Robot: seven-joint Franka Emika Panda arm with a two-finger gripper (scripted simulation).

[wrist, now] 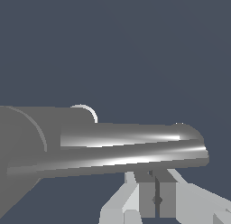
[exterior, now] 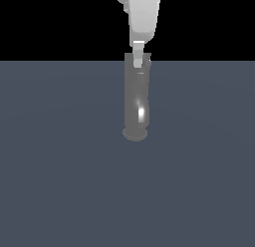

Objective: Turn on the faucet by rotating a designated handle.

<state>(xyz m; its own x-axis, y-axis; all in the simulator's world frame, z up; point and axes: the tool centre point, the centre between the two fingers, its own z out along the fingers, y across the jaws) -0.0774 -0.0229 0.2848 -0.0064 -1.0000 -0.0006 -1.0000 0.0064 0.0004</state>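
The faucet is a dull grey upright cylinder with a round base and a bright glint, at the middle of the exterior view. My white gripper comes down from above and sits right at its capped top. In the wrist view the faucet body fills one side, and the handle, a grey glinting bar, sticks out sideways from it. My gripper is just beside the bar's outer part, fingers pressed together with only a thin dark seam between them and nothing held. In the exterior view the handle shows nearly end-on as a small knob just right of my fingers.
The faucet stands on a flat slate-blue floor that runs across the whole lower exterior view, under a black background. No other object shows.
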